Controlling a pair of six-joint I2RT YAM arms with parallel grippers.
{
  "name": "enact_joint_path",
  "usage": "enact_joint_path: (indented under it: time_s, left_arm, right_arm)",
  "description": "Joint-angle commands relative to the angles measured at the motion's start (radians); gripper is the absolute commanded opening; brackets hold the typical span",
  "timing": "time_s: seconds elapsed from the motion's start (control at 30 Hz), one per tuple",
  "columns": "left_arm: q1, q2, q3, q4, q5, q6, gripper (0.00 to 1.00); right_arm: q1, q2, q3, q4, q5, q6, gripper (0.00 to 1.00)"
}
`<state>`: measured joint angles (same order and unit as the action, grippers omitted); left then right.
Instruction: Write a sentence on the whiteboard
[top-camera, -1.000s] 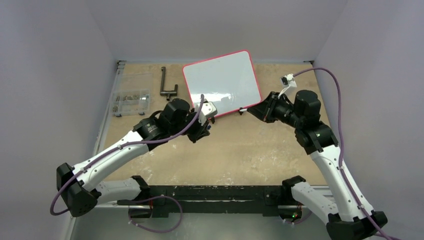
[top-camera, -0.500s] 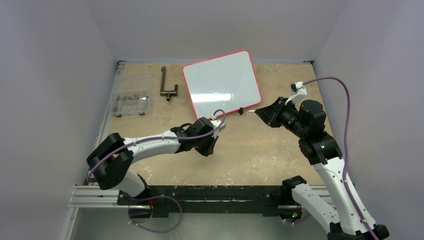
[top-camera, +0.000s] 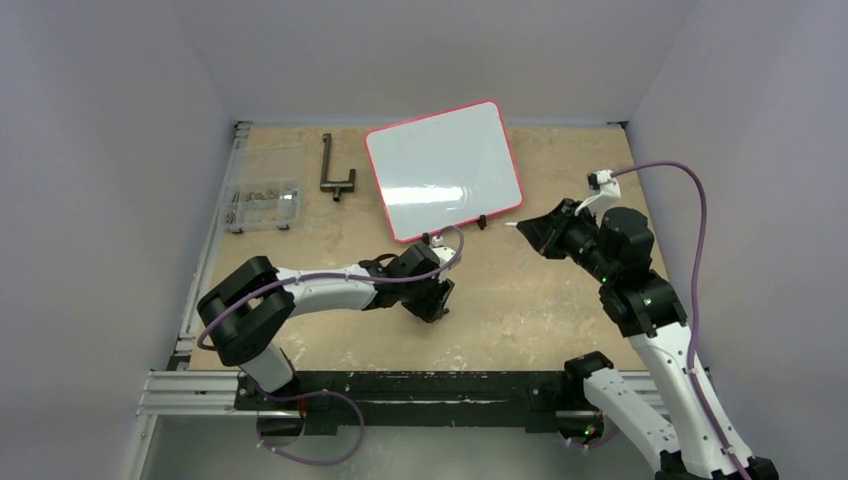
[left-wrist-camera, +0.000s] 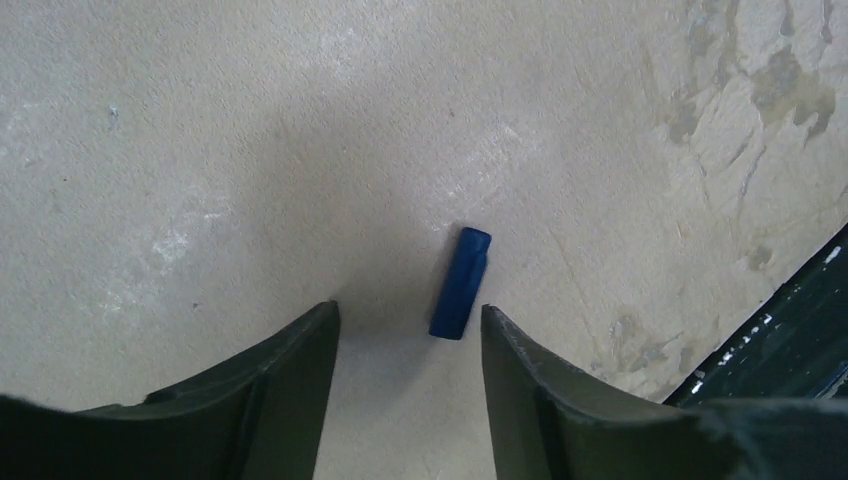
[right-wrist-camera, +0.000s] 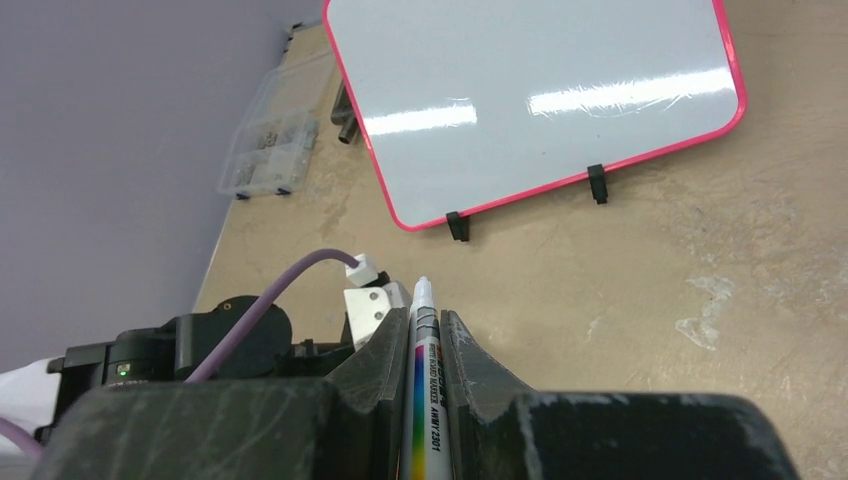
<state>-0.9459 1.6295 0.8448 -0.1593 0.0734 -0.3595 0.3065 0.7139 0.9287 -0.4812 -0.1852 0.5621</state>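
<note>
**Holding the marker (right-wrist-camera: 424, 345) uncapped while the whiteboard (top-camera: 445, 165) stands blank**

The whiteboard is at the far middle of the table (top-camera: 520, 310), propped on two small black feet (right-wrist-camera: 458, 226) so that its face leans back toward the arms. That slant probably gives a pen an easier angle than a flat board would. Its glossy white face carries only reflections of the lights and no writing, so the task looks to be at its very start.

The right gripper (right-wrist-camera: 425, 320) has its fingers pressed tight on the marker's barrel. The bare white tip pokes out ahead of them and aims at the board's near edge, near it but clearly apart. Gripping this close to the tip should keep strokes steady.

The left gripper (left-wrist-camera: 408, 312) hangs low over the table in front of the board with its fingers spread and nothing between them. A blue cap (left-wrist-camera: 460, 283) lies on the bare surface just past the gap and, as far as this view shows, touches neither finger. Lying there, well apart from the board, it is out of the way of writing yet easy to find later.

A clear parts box (top-camera: 262, 203) and a dark metal tool (top-camera: 335, 170) sit at the far left, uninvolved.
</note>
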Motion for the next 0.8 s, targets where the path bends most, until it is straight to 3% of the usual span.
enact_joint_path:
  time_s: [0.0,0.07,0.13,0.33,0.53,0.77]
  left_arm:
    - [-0.009,-0.045,0.004,0.002,-0.018,-0.002,0.56]
    - [-0.009,-0.077,0.018,-0.033,-0.018,0.011,0.82]
    - [-0.009,-0.115,0.048,-0.086,-0.013,0.029,0.91]
    - [0.020,-0.252,0.208,-0.302,-0.038,0.118,0.90]
    - [0.180,-0.335,0.418,-0.486,0.083,0.207,0.90]
    - [0.338,-0.213,0.706,-0.604,0.155,0.311,0.93]
  right_arm:
    - [-0.006,0.009,0.002,0.035,0.053,-0.028,0.00]
    - [-0.006,0.020,0.004,0.045,0.064,-0.036,0.00]
    - [-0.006,0.029,0.006,0.050,0.072,-0.044,0.00]
    - [-0.006,0.046,0.007,0.067,0.073,-0.055,0.00]
    - [-0.006,0.043,0.004,0.078,0.069,-0.065,0.00]
    - [-0.007,0.042,-0.006,0.092,0.046,-0.071,0.00]
